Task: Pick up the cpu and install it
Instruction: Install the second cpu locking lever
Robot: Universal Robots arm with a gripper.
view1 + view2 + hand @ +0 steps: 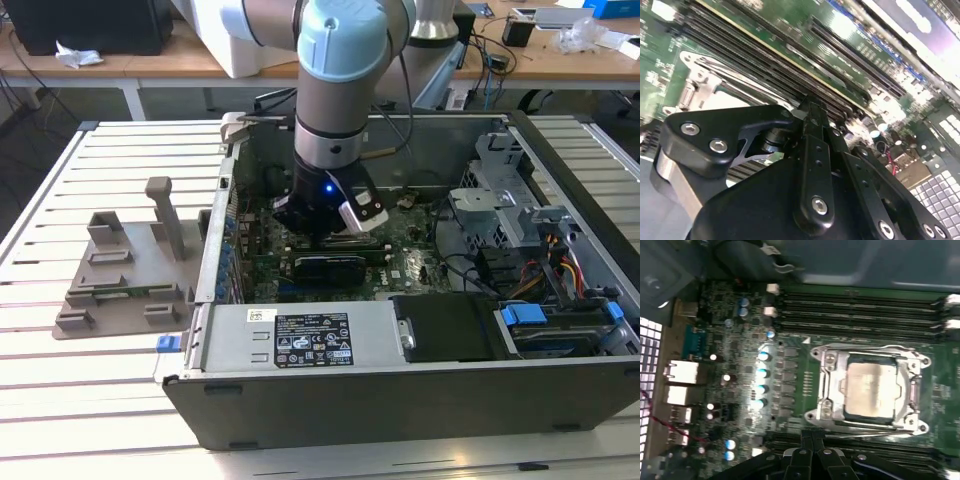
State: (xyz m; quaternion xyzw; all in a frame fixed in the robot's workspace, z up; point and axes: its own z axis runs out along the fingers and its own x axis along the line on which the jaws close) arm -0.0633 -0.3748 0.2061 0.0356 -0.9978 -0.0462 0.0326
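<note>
The cpu (pixel 871 390), a silvery square chip, lies flat inside the metal socket frame (pixel 827 385) on the green motherboard (pixel 790 305) in the first wrist view. My gripper (pixel 811 439) sits beside the socket over the memory slots, apart from the cpu, with its black fingers (pixel 805 450) pressed together and nothing between them. In the second wrist view the gripper (pixel 810 106) hovers just above the board next to the socket frame (pixel 690 75). The exterior view has the gripper (pixel 328 230) reaching down into the open computer case (pixel 400 400).
A grey holder tray (pixel 120 270) rests on the slatted table at the exterior view's left. Inside the case are a black graphics card (pixel 325 267), a power supply (pixel 300 340), drive bays (pixel 500 200) and cables (pixel 565 270). The case walls hem in the arm.
</note>
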